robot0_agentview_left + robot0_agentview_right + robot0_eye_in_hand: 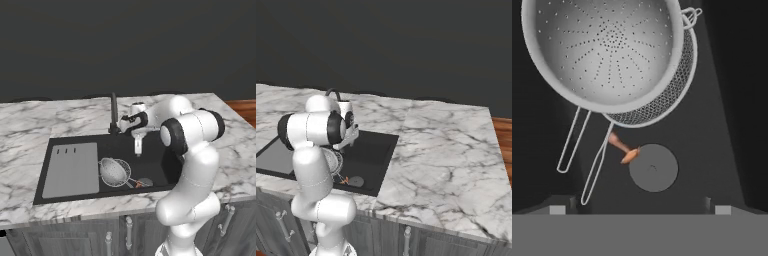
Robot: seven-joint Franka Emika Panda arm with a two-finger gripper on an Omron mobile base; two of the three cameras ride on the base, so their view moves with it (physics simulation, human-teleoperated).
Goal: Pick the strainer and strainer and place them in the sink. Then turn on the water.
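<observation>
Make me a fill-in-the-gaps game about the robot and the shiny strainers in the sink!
1. The two strainers lie inside the black ____.
2. The robot's gripper hangs above the basin with its fingers ____.
3. The flat grey drainboard sits to the ____ of the strainers in the left base view.
4. The worktop around the basin looks like ____.

Missing words: sink; open; left; marble
</observation>
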